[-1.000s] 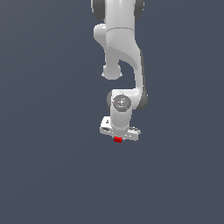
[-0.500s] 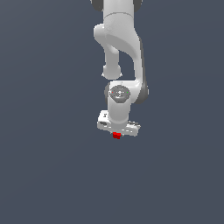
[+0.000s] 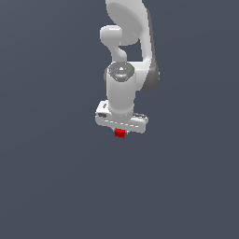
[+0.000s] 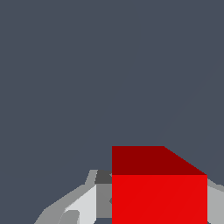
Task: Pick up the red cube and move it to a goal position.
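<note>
Compared with a second ago, the arm is lifting while the gripper (image 3: 121, 129) is keeping the red cube (image 3: 120, 133) clamped between its fingers, so the carrying step seems to be going on. The fingertips are mostly hidden, and no goal marker is showing.

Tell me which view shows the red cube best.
The wrist view: the cube fills the foreground, with two faces clearly lit and claw parts on either side of it. The exterior view shows the cube only as a tiny red patch under the claw, partly hidden by it.
</note>
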Robot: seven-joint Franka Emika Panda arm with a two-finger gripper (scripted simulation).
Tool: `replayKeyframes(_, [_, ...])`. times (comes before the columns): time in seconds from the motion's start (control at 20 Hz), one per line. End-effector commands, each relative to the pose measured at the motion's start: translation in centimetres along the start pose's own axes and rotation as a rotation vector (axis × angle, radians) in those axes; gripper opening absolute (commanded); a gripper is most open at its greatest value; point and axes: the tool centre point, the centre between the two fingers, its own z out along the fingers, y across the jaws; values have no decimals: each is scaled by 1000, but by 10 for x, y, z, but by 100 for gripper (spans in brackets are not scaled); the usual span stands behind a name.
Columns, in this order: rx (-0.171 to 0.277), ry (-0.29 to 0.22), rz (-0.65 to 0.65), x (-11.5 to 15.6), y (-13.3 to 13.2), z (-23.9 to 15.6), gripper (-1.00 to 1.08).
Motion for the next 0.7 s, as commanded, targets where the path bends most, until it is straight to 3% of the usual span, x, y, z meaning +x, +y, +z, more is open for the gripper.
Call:
replayKeyframes(0.0, [0, 0, 0, -1, 5, -23, -100])
replayKeyframes(0.35, [0, 0, 0, 0, 15, -64, -100])
replayKeyframes(0.65, [0, 0, 0, 1, 17, -75, -100])
